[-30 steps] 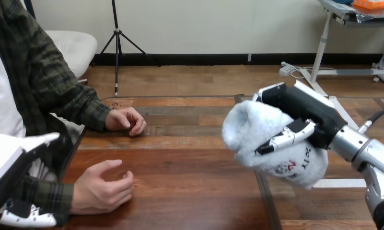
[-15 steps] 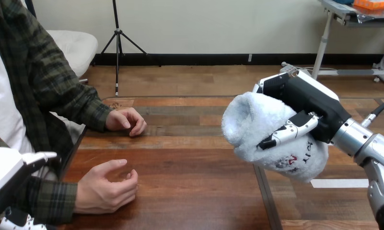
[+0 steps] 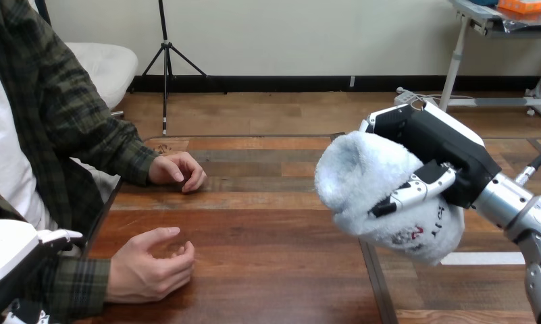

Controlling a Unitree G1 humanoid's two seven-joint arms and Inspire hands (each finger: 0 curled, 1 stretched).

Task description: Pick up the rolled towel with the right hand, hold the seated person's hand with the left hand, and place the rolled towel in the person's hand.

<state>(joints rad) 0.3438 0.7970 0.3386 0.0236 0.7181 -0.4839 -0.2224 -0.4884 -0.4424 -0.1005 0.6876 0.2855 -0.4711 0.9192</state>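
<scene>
Right hand [image 3: 446, 154] curled tight round the fluffy white rolled towel [image 3: 362, 181], raised over the dark brown plank table [image 3: 274, 236] (right side). Person's nearer hand [image 3: 149, 271] rests half-curled on the wood; my left hand [image 3: 11, 255] sits beside their sleeve [image 3: 78, 287].

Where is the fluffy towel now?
In the head view, the rolled towel is at the right, held above the table by the right hand, whose fingers curl round it.

The right hand [image 3: 438, 145] holds the rolled towel [image 3: 362, 179] aloft.
</scene>
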